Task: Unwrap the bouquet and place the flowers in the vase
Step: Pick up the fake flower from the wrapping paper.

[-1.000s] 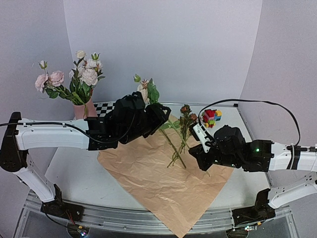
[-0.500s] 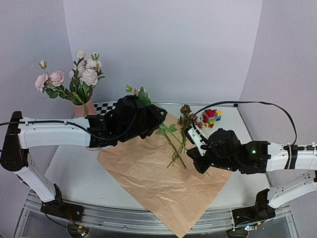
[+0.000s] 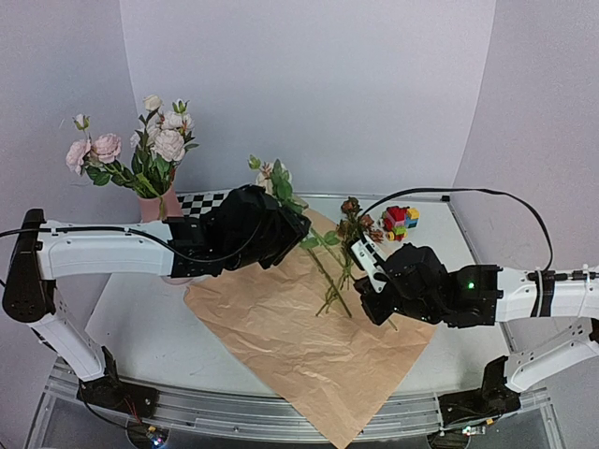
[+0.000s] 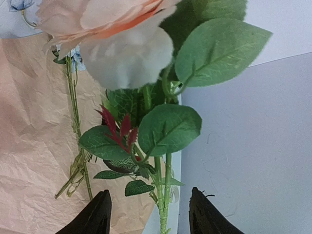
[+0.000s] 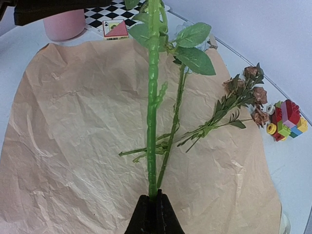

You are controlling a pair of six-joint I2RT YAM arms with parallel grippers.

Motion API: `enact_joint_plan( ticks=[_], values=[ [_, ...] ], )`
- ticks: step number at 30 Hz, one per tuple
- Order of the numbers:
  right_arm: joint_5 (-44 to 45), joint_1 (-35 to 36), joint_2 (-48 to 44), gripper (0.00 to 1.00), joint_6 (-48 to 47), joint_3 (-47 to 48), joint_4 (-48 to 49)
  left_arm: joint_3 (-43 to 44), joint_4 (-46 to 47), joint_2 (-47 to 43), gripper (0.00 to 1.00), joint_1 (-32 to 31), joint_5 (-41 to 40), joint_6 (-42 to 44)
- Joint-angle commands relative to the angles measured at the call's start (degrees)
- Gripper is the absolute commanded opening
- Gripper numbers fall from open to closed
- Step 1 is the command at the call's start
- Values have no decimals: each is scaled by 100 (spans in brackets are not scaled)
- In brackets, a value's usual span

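Shifted further in over the kraft paper [image 3: 281, 346], the flower stem [image 5: 152, 122] is pinched at its foot by the right gripper [image 5: 154, 204]; higher up, the left gripper [image 4: 148, 214] keeps its fingers [image 4: 95, 217] apart around it. The vase [image 3: 153, 210] stands past the paper's far-left corner.

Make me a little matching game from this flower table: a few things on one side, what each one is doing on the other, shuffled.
Things
1. brown paper
2. pink vase
3. toy bricks
4. right claw

States
A. shut on a green flower stem
B. holding pink blooms, far left
C. spread flat under loose stems
D. on the bare table, just past the paper's far right edge

Pairs: 1-C, 2-B, 3-D, 4-A
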Motion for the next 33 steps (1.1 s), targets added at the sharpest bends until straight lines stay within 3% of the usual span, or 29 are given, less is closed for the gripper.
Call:
enact_joint_plan(
  ticks=[1, 8, 15, 20, 21, 24, 33],
  values=[
    [-216, 18, -76, 0, -79, 237, 68, 187, -116, 106, 53, 90, 28, -64],
    [-547, 19, -180, 0, -157, 137, 108, 270, -112, 208, 51, 188, 134, -62],
    [-590, 34, -39, 0, -170, 137, 90, 289, -118, 244, 33, 247, 191, -45],
    [-574, 29, -22, 2, -204, 129, 90, 255, -128, 219, 15, 300, 208, -34],
    [-572, 27, -22, 5, -203, 118, 90, 261, -129, 214, 12, 309, 216, -15],
    [-576, 27, -35, 27, -193, 87, 90, 268, -146, 193, 0, 334, 209, 111],
    [-485, 31, -560, 62, 117, -290, 208, -309, -175, -407, 0, 332, 364, 1204]
  ],
)
